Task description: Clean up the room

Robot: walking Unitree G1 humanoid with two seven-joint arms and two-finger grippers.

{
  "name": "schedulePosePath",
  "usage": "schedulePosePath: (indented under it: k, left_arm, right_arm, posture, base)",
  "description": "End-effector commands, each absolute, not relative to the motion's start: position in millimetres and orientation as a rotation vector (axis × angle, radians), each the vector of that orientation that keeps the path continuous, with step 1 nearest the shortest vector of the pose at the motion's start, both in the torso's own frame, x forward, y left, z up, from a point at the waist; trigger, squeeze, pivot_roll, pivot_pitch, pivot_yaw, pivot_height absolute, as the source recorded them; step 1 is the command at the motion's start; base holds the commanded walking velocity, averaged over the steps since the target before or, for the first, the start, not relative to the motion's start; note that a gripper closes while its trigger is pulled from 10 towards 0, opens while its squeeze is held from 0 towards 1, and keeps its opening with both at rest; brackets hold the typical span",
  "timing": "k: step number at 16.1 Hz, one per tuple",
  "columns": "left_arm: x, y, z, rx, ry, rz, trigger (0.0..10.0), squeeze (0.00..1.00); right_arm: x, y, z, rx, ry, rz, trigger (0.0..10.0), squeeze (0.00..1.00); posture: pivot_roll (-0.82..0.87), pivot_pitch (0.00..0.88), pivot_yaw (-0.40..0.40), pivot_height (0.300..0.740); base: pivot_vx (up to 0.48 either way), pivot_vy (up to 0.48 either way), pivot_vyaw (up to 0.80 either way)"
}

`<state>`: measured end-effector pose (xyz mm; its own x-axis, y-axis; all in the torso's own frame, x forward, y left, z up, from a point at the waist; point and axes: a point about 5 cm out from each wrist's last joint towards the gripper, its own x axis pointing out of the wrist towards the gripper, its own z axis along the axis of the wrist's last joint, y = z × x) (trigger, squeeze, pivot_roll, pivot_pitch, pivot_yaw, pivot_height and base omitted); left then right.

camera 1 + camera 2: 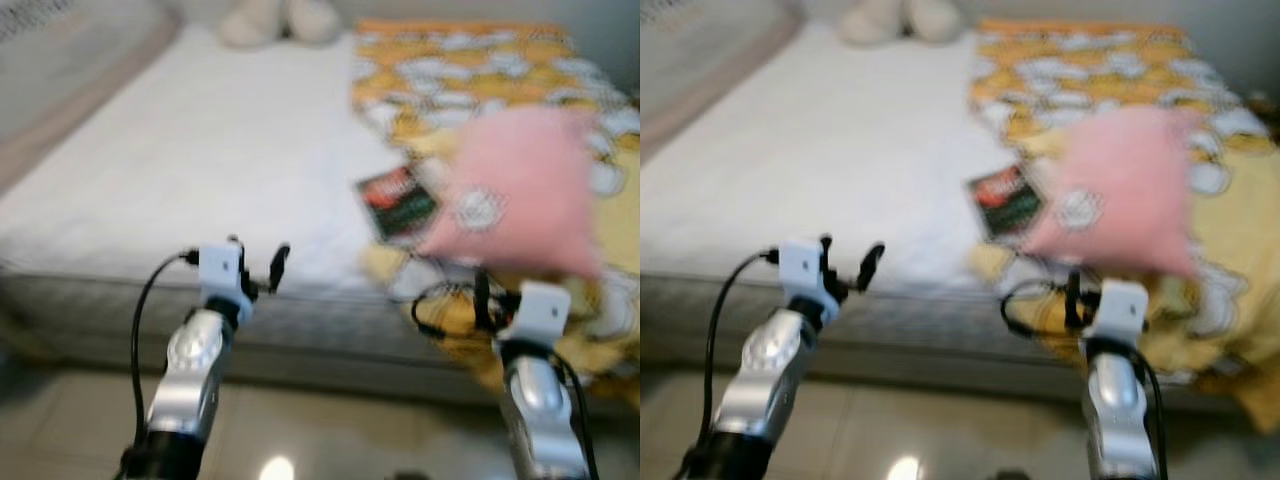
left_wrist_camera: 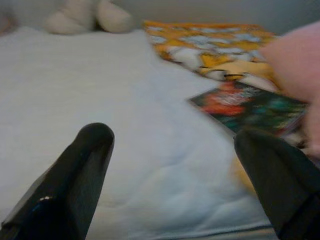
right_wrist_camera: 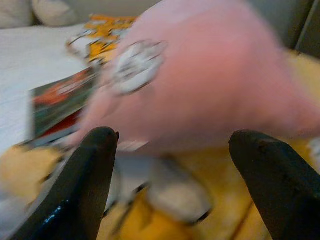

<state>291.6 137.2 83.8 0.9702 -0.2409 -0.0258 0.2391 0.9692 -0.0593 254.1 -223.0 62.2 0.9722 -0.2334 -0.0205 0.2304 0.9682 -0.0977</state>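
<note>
Left eye view: pink pillow (image 1: 520, 190) on bed (image 1: 200, 170), orientation blurred; left end effector (image 1: 256, 262) & right end effector (image 3: 175, 165) both spread, empty.

no text readable; print on the book (image 1: 397, 203) is too blurred.

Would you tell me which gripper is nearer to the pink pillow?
Right. The right gripper is open just before the pink pillow; the left gripper is open over the bed edge, off to its side.

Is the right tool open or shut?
Open. In the right wrist view, the right tool's two black fingers stand wide apart, nothing between them, facing the pink pillow on the yellow blanket.
</note>
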Motion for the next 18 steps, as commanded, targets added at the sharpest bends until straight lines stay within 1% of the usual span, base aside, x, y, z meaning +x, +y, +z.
schedulePosePath:
  k: [1, 4, 8, 10, 11, 12, 13, 15, 16, 18]
  left_arm:
    - [293.9, 132.6, 89.9, -0.055, 0.007, -0.267, 10.0, 0.00]
    - [297.7, 130.3, 95.5, -0.068, -0.012, -0.275, 10.0, 0.00]
    - [293.5, 121.3, 100.9, -0.078, -0.049, -0.332, 10.0, 0.00]
    - [293.6, 116.0, 105.1, -0.081, -0.065, -0.359, 10.0, 0.00]
    - [294.6, 114.2, 106.2, -0.086, -0.067, -0.364, 10.0, 0.00]
    - [295.6, 113.0, 106.6, -0.090, -0.065, -0.365, 10.0, 0.00]
    - [297.8, 111.5, 104.4, -0.100, -0.046, -0.372, 10.0, 0.00]
    - [298.9, 111.6, 103.1, -0.102, -0.032, -0.374, 10.0, 0.00]
    - [310.6, 115.6, 96.3, -0.142, 0.047, -0.354, 10.0, 0.00]
    - [322.1, 118.6, 95.4, -0.134, 0.084, -0.354, 10.0, 0.00]
  right_arm:
    - [260.4, -219.2, 77.3, -0.130, -0.031, -0.214, 10.0, 0.00]
    - [263.3, -218.2, 84.6, -0.122, -0.057, -0.217, 10.0, 0.00]
    - [261.8, -219.4, 98.3, -0.148, -0.113, -0.245, 10.0, 0.00]
    - [266.9, -227.9, 127.3, -0.223, -0.222, -0.289, 10.0, 0.00]
    - [270.8, -232.5, 132.3, -0.210, -0.225, -0.298, 10.0, 0.00]
    - [273.1, -235.6, 132.5, -0.196, -0.215, -0.302, 10.0, 0.00]
    - [275.8, -234.3, 121.5, -0.154, -0.147, -0.269, 10.0, 0.00]
    - [275.9, -232.3, 117.9, -0.135, -0.124, -0.254, 10.0, 0.00]
    - [276.8, -231.4, 107.4, -0.056, -0.055, -0.251, 10.0, 0.00]
    - [277.2, -233.1, 102.4, -0.011, -0.019, -0.266, 10.0, 0.00]
  posture:
    - [-0.11, 0.000, 0.054, 0.724]
    - [-0.12, 0.000, 0.059, 0.724]
    - [-0.13, 0.000, 0.058, 0.724]
    - [-0.14, 0.000, 0.060, 0.724]
    - [-0.14, 0.000, 0.060, 0.724]
    - [-0.14, 0.000, 0.061, 0.724]
    - [-0.14, 0.000, 0.062, 0.724]
    - [-0.14, 0.000, 0.060, 0.724]
    - [-0.13, 0.000, 0.053, 0.724]
    - [-0.13, 0.000, 0.054, 0.724]
  base:
    - [0.341, -0.334, 0.00]
    - [0.344, -0.331, 0.00]
    - [0.330, -0.345, 0.00]
    - [0.319, -0.356, 0.00]
    - [0.319, -0.356, 0.00]
    - [0.322, -0.352, 0.00]
    - [0.334, -0.341, 0.00]
    - [0.338, -0.338, 0.00]
    - [0.000, 0.000, 0.00]
    - [0.000, 0.000, 0.00]
